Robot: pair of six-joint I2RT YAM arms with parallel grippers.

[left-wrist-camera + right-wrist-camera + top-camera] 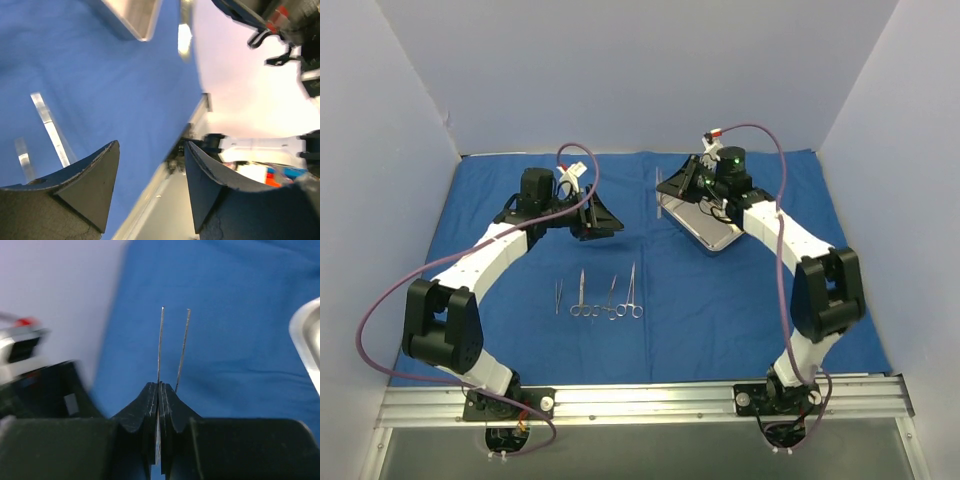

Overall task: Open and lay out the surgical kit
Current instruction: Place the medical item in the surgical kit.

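One pair of tweezers [160, 345] clamped between right fingers [140, 412].
Light, springy, slippery steel, seemingly gripped mid-length; left fingers [95, 175] apart.

The cloth [650, 270] is matt royal-blue fabric, soft-looking and faintly creased. The tray [698, 230] is pale metal with a dull, satin sheen. The 4 tools in a row [582, 292] are slim bright metal, and so are the thin, glinting tweezers [160, 345]. The left gripper [151, 150] and right gripper [159, 387] have matt black, grainy fingers, the left's worn pale along the edges. The arm shells [485, 260] look like smooth white plastic. The rail [640, 400] is dull grey metal.
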